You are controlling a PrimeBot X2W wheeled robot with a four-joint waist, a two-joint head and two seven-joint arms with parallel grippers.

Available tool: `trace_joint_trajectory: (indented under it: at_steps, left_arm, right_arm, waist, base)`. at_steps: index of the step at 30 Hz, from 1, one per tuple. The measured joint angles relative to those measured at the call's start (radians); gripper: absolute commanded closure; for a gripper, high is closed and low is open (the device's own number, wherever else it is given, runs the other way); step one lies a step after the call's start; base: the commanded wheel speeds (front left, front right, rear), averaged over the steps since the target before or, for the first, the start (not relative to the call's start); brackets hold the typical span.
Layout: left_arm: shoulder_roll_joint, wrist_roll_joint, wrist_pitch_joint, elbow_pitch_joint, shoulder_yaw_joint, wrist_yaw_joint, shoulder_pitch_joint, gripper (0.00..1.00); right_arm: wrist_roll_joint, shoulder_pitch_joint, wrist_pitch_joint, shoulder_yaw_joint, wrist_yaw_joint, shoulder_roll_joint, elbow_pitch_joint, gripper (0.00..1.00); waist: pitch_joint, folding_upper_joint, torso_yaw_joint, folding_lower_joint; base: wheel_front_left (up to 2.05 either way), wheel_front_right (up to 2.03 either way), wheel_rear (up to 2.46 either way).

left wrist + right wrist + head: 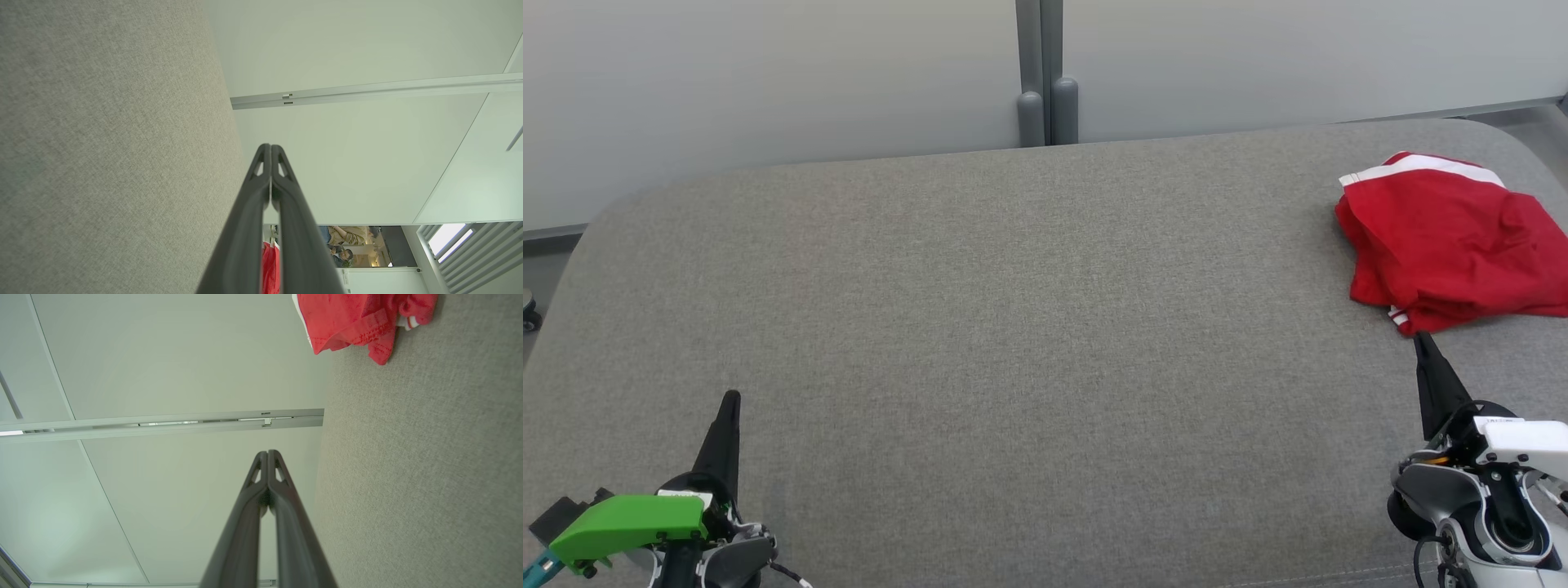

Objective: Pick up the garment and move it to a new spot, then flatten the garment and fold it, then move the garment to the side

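Left gripper (730,400) is shown at the lower left of the head view, its two dark fingers pressed together with nothing held. Right gripper (1421,338) is shown at the lower right, likewise closed and empty, its tip just below the near edge of the red garment (1445,237). That garment, trimmed with white stripes, is loosely folded at the upper right, lying on the grey fabric surface (1013,286). Pale wall panels (768,73) are seen behind.
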State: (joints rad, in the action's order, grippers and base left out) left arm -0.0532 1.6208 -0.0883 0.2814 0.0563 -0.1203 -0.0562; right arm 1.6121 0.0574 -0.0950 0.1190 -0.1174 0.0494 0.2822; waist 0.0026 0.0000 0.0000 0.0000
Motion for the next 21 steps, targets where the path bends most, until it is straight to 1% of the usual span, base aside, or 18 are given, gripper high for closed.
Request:
trace_joint_trajectory:
  at_steps: [21]
  left_arm:
    - [0.001,0.0,0.0,-0.001,0.001,0.0,0.0,1.0]
  right_arm:
    - [0.0,0.0,-0.003,0.0,0.0,0.0,0.0,1.0]
  waist:
    - [0.0,0.0001,0.0,0.0]
  base:
    - [0.0,0.0,0.0]
